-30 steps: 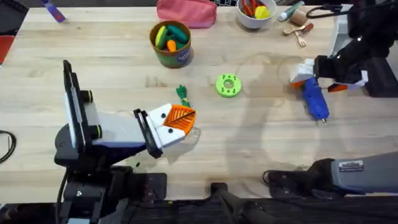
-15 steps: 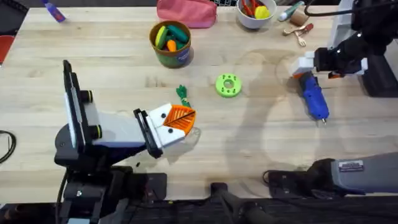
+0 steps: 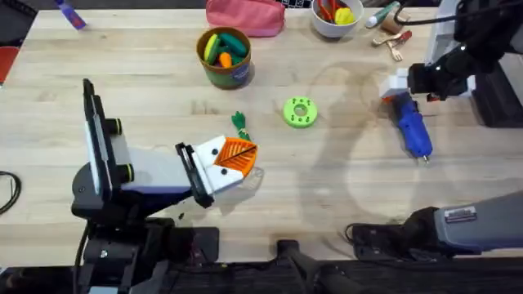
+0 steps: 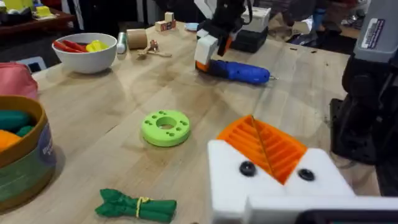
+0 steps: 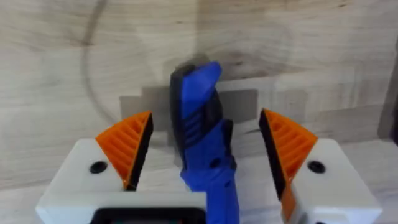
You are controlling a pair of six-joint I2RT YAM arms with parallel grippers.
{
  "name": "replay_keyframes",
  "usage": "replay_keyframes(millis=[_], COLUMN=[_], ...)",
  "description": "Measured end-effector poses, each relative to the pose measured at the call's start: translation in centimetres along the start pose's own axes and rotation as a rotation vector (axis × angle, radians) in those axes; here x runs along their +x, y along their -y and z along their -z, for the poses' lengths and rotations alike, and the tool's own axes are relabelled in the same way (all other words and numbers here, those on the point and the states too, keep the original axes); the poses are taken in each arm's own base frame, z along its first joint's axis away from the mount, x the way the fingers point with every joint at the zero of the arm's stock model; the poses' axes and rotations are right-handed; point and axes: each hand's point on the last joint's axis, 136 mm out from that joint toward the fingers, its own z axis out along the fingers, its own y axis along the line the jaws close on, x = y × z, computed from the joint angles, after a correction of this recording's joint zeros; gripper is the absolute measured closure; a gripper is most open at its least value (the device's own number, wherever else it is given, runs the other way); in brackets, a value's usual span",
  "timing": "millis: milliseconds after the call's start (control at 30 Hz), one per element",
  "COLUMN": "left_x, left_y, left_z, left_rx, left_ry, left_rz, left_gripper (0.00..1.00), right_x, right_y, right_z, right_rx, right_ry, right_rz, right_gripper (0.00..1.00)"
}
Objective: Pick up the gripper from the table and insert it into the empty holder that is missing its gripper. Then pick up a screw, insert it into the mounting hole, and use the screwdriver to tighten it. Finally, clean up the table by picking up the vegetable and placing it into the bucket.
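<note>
We count one screwdriver point(image 3: 411, 127) lying on the table's right side, one vegetable point(image 3: 239, 124) mid-table, right gripper point(image 5: 208, 152) spread astride the screwdriver's handle, left gripper point(image 3: 231, 162) pads together, low near the vegetable.

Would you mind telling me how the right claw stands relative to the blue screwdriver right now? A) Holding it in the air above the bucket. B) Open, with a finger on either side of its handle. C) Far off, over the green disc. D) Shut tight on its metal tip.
B: the right claw is open, its orange pads apart on either side of the screwdriver, which lies on the table.
</note>
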Motion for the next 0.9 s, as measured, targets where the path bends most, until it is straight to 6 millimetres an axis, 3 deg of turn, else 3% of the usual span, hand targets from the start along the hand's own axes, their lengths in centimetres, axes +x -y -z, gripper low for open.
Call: replay_keyframes(millis=[367,767,900], left_x=[0.0,0.0,0.0], left_y=[0.0,0.0,0.0], left_z=[0.0,0.0,0.0], left_rx=[0.000,0.000,0.000], left_ry=[0.000,0.000,0.000], left_rz=[0.000,0.000,0.000], left_gripper=[0.988,0.988,0.988], right_x=[0.4,0.5,0.6], right_y=[-0.3,-0.5,-0.6], right_z=[-2.5,-2.6,-2.6], right_rx=[-0.008,-0.021,-0.026], right_ry=[-0.050,-0.053,-0.060], right_rz=[0.013,0.104,0.115], right_gripper=[0.018,0.065,0.141])
